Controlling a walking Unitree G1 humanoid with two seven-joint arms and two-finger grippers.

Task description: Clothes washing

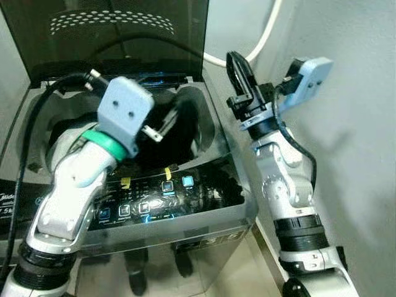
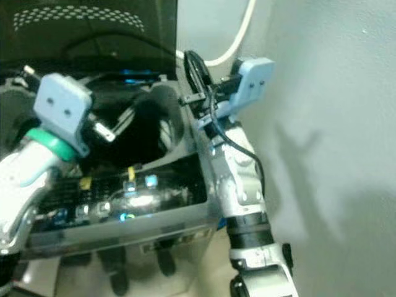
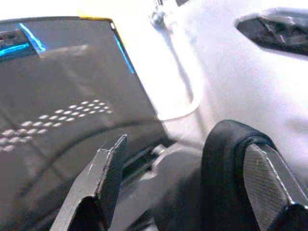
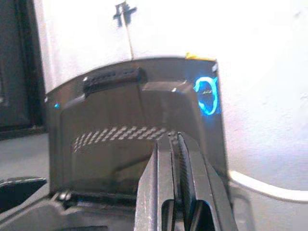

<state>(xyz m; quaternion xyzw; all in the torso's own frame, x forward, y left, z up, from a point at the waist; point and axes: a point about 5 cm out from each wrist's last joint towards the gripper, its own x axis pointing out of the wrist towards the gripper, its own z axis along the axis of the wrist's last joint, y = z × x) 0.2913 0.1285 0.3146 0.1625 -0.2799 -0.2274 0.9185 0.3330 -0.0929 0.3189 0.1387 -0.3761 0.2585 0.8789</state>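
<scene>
A grey top-loading washing machine (image 1: 244,210) stands in front of me with its dark lid (image 1: 117,37) raised upright. Its drum opening (image 1: 185,133) is black inside, and I cannot make out what lies in it. My left gripper (image 1: 168,120) hangs over that opening; in the left wrist view the gripper (image 3: 187,187) is open, its fingers wide apart and black cloth hanging from the right one. My right gripper (image 1: 238,71) is raised beside the machine's back right corner and points up. In the right wrist view its fingers (image 4: 163,173) are pressed together, facing the lid (image 4: 134,125).
The lit control panel (image 1: 161,198) runs along the machine's front edge, with small yellow tabs on it. A white hose (image 1: 263,40) curves down the wall behind. A grey wall (image 1: 359,154) stands close on the right. A person's feet (image 1: 136,278) show mirrored in the machine's glossy front.
</scene>
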